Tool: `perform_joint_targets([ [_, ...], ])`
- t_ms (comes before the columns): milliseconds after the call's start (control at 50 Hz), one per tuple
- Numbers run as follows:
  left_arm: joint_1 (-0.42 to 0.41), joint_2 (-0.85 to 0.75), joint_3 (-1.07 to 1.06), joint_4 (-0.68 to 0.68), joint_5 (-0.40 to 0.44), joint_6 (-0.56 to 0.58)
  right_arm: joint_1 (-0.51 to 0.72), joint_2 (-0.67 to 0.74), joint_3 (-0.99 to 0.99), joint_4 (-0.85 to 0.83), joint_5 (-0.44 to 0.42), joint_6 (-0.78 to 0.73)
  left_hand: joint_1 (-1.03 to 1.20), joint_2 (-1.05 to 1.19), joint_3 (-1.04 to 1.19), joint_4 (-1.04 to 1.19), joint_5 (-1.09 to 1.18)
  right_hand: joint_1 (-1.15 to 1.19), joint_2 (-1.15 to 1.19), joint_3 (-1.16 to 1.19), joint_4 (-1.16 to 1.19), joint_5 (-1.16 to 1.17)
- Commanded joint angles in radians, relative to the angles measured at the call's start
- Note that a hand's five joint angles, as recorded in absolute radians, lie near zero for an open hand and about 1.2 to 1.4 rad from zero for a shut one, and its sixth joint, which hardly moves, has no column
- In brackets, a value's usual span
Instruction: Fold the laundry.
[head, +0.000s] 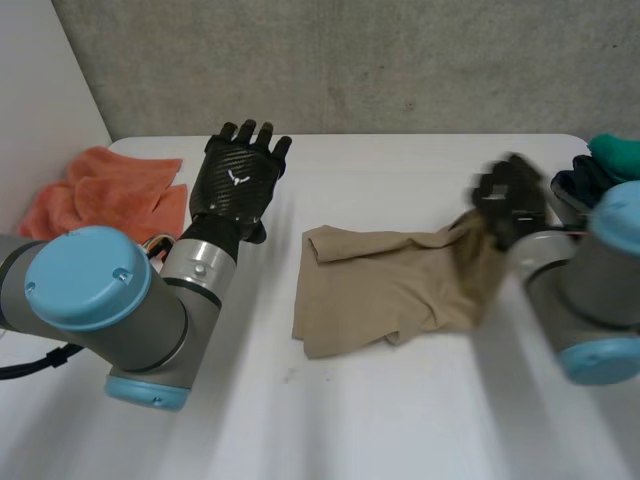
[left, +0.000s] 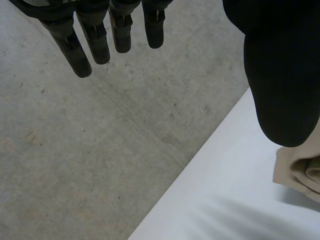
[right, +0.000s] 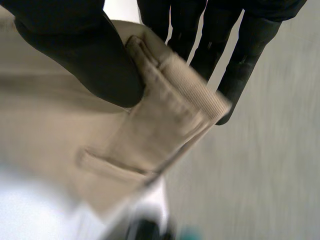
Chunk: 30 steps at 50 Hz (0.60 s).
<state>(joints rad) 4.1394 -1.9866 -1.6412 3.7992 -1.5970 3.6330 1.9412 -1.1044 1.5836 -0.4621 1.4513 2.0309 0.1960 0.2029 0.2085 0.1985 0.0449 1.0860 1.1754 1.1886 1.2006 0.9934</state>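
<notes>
A crumpled tan fabric garment (head: 380, 285) lay near the middle of the white tabletop (head: 400, 420), most of it flat, with its two o'clock corner lifted off the surface. The right robot hand (head: 510, 200) had that corner. In its own wrist view the right robot hand (right: 85, 65) pinched a ribbed hem of the tan fabric garment (right: 150, 130) between the thumb and the straight fingers (right: 235, 60) behind it, and the rest of the cloth hung below the palm.

The left robot hand (head: 238, 170) was raised above the tabletop at the garment's ten o'clock, apart from it. Its fingers were straight and spread and it held nothing. In the left wrist view the fingers (left: 82, 50) and thumb of the left robot hand (left: 280, 90) stood well apart, with an edge of the garment (left: 300, 172) just past the thumb tip.

A rumpled orange cloth (head: 105, 190) lay at the tabletop's ten o'clock corner. A teal cloth (head: 618, 155) and a dark blue cloth (head: 585, 185) sat together at its two o'clock edge. A grey concrete wall (head: 350, 70) ran behind, at twelve o'clock.
</notes>
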Motion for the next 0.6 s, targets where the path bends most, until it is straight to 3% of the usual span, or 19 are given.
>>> perform_joint_targets([
  [20,0.002,0.014,-0.025,0.001,-0.001,0.000,0.229,0.089,0.030,-0.096,-0.316,-0.015,-0.021,-0.028,-0.034,-0.024,-0.045,0.310,0.221,0.208,0.196,0.228],
  [100,0.007,0.020,-0.026,-0.001,-0.001,0.000,0.277,0.122,0.041,-0.096,-0.388,-0.035,-0.021,-0.028,-0.034,-0.024,-0.045,0.310,0.221,0.208,0.196,0.228],
  [160,0.008,0.022,-0.026,0.000,0.000,0.000,0.277,0.121,0.044,-0.095,-0.404,-0.025,-0.021,-0.028,-0.034,-0.024,-0.045,0.036,-0.053,-0.066,-0.078,-0.046],
  [180,0.008,0.022,-0.023,0.001,0.000,0.000,0.275,0.115,0.050,-0.093,-0.416,-0.014,-0.021,-0.028,-0.034,-0.024,-0.045,-0.366,-0.455,-0.468,-0.480,-0.448],
  [240,0.008,0.022,-0.006,0.001,0.000,-0.004,0.275,0.097,0.070,-0.095,-0.404,0.018,-0.021,-0.028,-0.034,-0.024,-0.045,-0.912,-1.001,-1.014,-1.026,-0.993],
  [300,0.007,0.022,0.014,0.002,-0.001,-0.013,0.236,-0.004,0.085,-0.093,-0.372,0.124,-0.021,-0.028,-0.034,-0.024,-0.045,-0.912,-1.001,-1.014,-1.026,-0.993],
  [380,-0.004,0.012,0.075,-0.001,-0.003,-0.043,0.122,-0.159,0.095,-0.079,-0.278,0.489,-0.021,-0.028,-0.034,-0.024,-0.045,-0.912,-1.001,-1.014,-1.026,-0.993],
  [400,-0.014,0.008,0.107,-0.007,-0.003,-0.065,0.087,-0.179,0.090,-0.063,-0.243,0.650,-0.021,-0.028,-0.034,-0.024,-0.045,-0.912,-1.001,-1.014,-1.026,-0.993],
  [480,-0.056,-0.029,0.197,-0.067,-0.001,-0.138,0.018,-0.192,0.044,0.055,-0.221,0.938,-0.021,-0.028,-0.034,-0.024,-0.045,-0.912,-1.001,-1.014,-1.026,-0.993],
  [600,-0.117,-0.152,0.359,-0.272,0.002,-0.226,-0.050,-0.143,-0.095,0.318,-0.233,1.017,-0.021,-0.028,-0.034,-0.024,-0.045,-0.912,-1.001,-1.014,-1.026,-0.993],
])
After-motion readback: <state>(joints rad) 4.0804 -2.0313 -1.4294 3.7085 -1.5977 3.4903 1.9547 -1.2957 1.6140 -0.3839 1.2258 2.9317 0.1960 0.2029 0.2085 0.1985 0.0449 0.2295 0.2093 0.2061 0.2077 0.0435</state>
